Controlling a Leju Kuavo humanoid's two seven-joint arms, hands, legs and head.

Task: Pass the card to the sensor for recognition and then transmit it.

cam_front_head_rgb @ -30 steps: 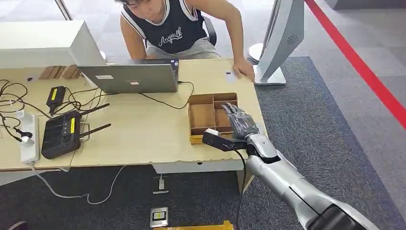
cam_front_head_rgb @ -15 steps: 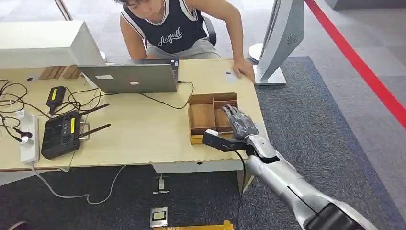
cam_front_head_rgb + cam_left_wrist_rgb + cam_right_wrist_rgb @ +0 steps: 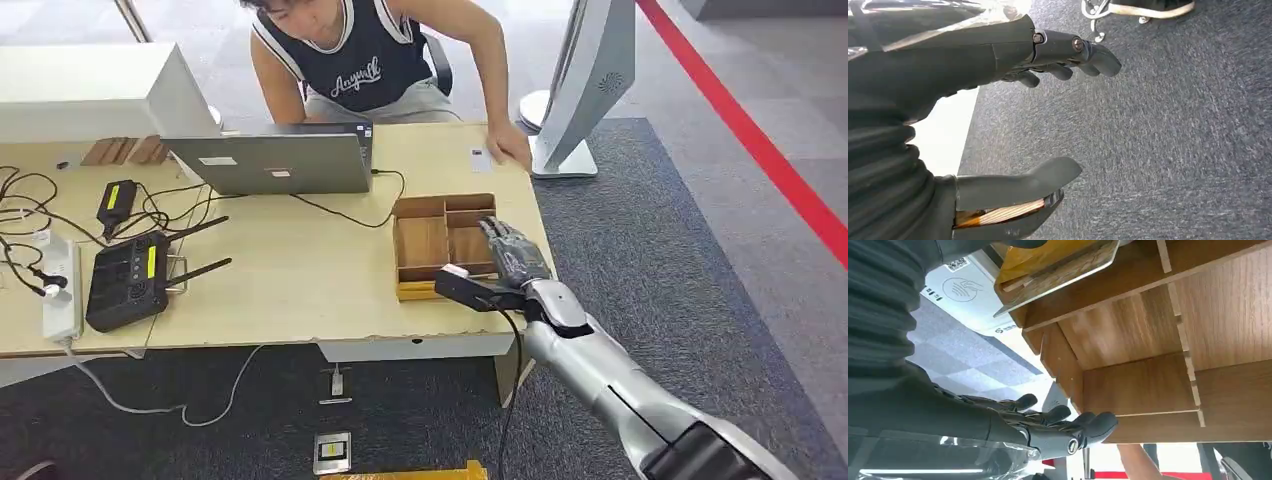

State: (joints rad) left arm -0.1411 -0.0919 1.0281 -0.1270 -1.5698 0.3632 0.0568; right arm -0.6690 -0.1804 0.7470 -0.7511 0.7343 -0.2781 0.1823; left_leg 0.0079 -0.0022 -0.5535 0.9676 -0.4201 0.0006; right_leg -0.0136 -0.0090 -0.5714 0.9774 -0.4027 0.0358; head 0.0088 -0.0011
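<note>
My right hand hovers flat over the right side of the wooden divided tray, fingers stretched out and holding nothing. In the right wrist view its fingers lie straight beside the tray's compartments. A thin brown card stands tilted at the tray's front wall, close to the thumb. In the head view the tray's front is a yellow strip left of my wrist. A white sensor pad with a contactless symbol lies on the table beneath the wrist. My left hand hangs over grey carpet, fingers loosely apart.
A person sits behind the table with one hand resting near the far right corner. A laptop, a black router, cables and a power strip fill the table's left. A white stand rises at the far right.
My right hand and wrist have slid a little to the right and toward the near edge over the tray. The person and the table items have stayed put.
</note>
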